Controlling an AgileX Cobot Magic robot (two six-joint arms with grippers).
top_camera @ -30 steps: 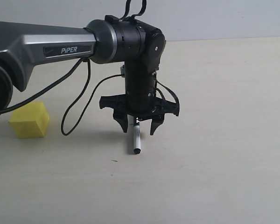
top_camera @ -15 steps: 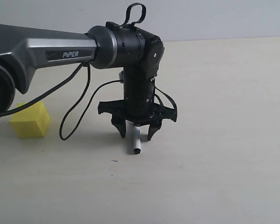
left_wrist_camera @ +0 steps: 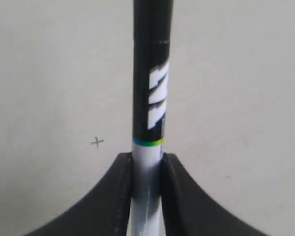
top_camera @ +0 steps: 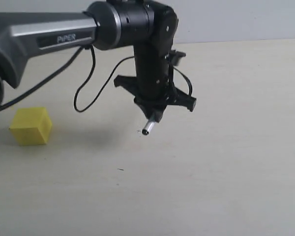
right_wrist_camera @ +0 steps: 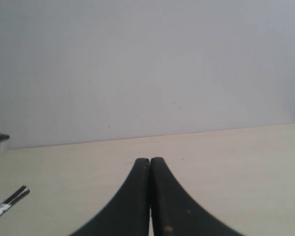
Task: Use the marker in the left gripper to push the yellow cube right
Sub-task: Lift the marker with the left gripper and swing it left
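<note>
Left gripper (top_camera: 155, 114): raised clear of the bench (top_camera: 226, 172) near the middle of the exterior view, pointing down and tilted; clenched on the marker.
Marker (left_wrist_camera: 151, 93): white barrel pinched between the two fingers (left_wrist_camera: 115, 196), with the black cap and its white lettering projecting beyond them. In the exterior view only its end shows below the left gripper, off the bench surface.
Yellow cube (top_camera: 31, 126): resting on the bench at the far left of the exterior view, well apart from the marker and the left gripper, touched by neither.
Right gripper (right_wrist_camera: 150, 161): fingers pressed together with nothing between them, facing a pale wall (right_wrist_camera: 147, 64).
Cables (top_camera: 75, 103): black, looping from the arm down to the left gripper.
Cross mark (left_wrist_camera: 97, 142): small, drawn on the bench, seen beside the marker in the left wrist view.
</note>
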